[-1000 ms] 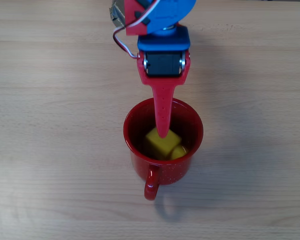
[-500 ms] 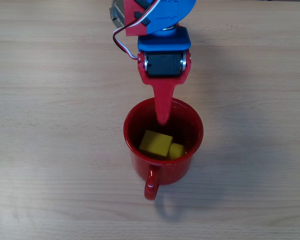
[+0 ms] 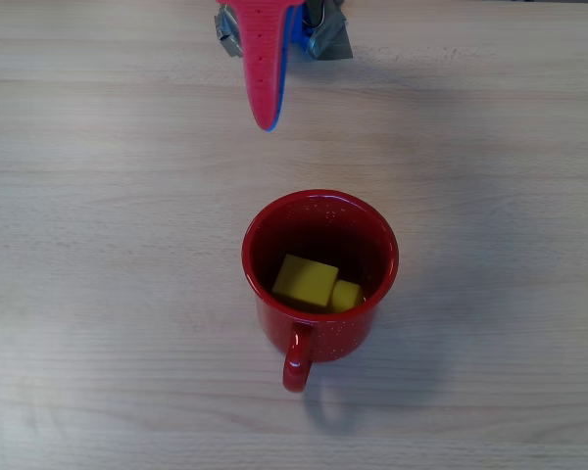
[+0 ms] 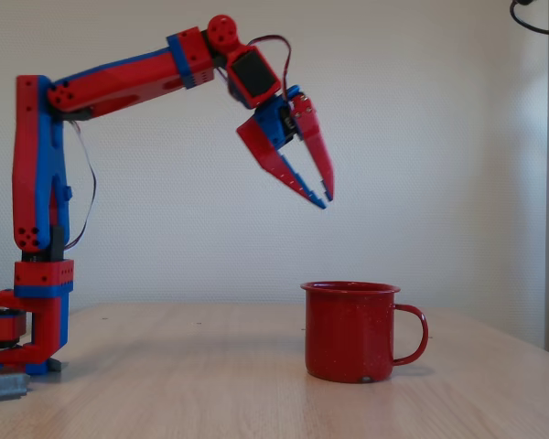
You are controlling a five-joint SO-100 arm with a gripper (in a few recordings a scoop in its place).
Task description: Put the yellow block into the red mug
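Pale wooden table [image 3: 98,294], red mug [image 3: 323,333] upright on it.

I see the yellow block [image 3: 306,280] lying inside the red mug [image 3: 319,279], handle at six o'clock; the gripper [image 3: 266,122] hangs toward twelve, well apart

The mug [image 3: 319,277] stands upright on the desk [image 3: 98,294], near the middle in the overhead view, its handle toward the bottom edge. The block [image 3: 307,281] lies inside the mug, on its floor. The claw [image 4: 324,196] hangs in the air above the desk, up and to the left of the mug in the fixed view, well apart from it.
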